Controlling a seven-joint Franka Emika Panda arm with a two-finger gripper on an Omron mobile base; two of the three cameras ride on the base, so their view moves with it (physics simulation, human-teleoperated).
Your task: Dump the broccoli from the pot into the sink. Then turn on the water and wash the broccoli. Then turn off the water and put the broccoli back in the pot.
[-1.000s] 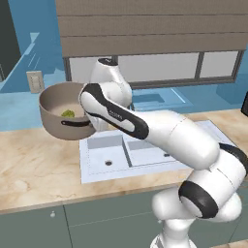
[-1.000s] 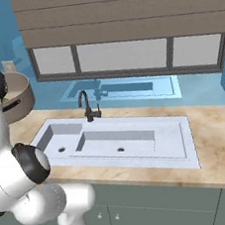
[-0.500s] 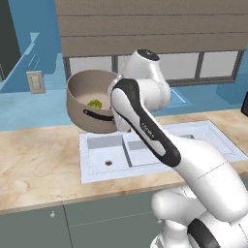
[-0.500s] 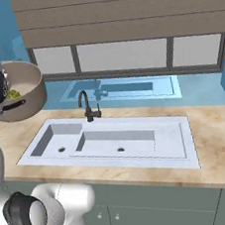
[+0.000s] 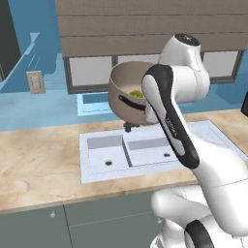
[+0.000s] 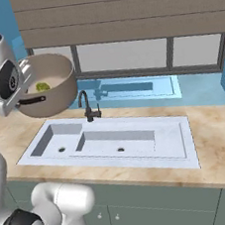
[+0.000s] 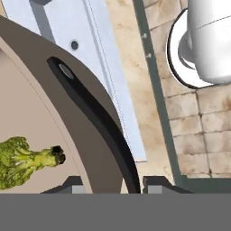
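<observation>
The large grey-brown pot (image 5: 125, 87) hangs tilted in the air above the back of the white double-basin sink (image 5: 145, 152), close to the black faucet (image 6: 86, 105). My gripper (image 7: 115, 184) is shut on the pot's black side handle (image 7: 97, 117), with one dark fingertip on either side of the rim. The small yellow-green broccoli (image 7: 25, 157) lies inside on the taupe floor of the pot (image 6: 54, 86). From the two base views the broccoli (image 5: 136, 94) (image 6: 43, 86) shows just over the rim. No water runs from the faucet.
Marble counter (image 5: 38, 160) flanks the sink on both sides. Behind it are a blue wall with a window under a closed blind and a wall outlet (image 5: 35, 82). A dark object (image 5: 244, 104) stands at the counter's far right.
The arm has swung the pot to the right, from above the left counter to above the sink. The broccoli has stayed inside, and the grip on the handle is unchanged.
</observation>
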